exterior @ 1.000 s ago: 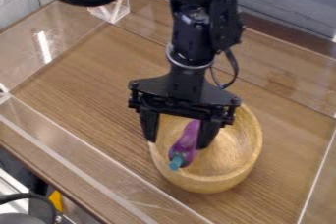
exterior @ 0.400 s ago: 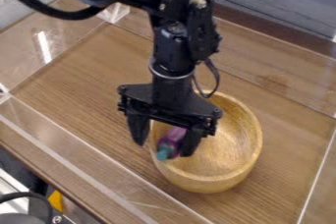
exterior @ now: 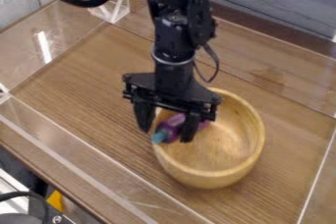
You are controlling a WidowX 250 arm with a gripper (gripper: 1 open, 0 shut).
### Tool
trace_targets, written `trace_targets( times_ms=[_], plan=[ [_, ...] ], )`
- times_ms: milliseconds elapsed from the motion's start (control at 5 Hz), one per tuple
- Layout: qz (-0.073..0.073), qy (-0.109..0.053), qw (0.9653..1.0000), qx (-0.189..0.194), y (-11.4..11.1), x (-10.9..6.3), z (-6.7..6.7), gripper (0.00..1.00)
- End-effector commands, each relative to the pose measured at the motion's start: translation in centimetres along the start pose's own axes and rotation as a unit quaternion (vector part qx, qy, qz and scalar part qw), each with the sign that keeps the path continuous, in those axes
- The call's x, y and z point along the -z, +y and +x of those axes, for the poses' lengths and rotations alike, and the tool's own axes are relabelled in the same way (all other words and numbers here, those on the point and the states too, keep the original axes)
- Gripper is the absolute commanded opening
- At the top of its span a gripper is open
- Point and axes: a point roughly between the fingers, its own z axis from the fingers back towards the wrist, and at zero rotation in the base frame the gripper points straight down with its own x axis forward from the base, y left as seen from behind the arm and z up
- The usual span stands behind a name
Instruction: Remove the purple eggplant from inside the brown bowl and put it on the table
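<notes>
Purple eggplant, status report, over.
Gripper down in the brown bowl, jaws straddling the purple eggplant; grip unconfirmed. Eggplant not yet on the table. Nothing in the way.

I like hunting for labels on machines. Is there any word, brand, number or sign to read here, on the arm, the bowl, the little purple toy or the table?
None can be read.
The black arm and its tool: no lettering shows.
The brown bowl, the purple eggplant and the table: plain, no print.
Bottom left corner: a small yellow patch, too small and blurred to tell whether it is a label.
</notes>
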Motion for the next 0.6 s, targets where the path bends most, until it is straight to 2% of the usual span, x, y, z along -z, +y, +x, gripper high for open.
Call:
trace_targets(
  times_ms=[0,200,400],
  plan=[
    [-0.007,-0.007,0.9999,0.012,-0.9,0.2,0.7,0.00],
    [-0.011,-0.006,0.9996,0.026,-1.9,0.2,0.7,0.00],
    [-0.013,-0.005,0.9997,0.018,-1.9,0.2,1.0,0.00]
  ],
)
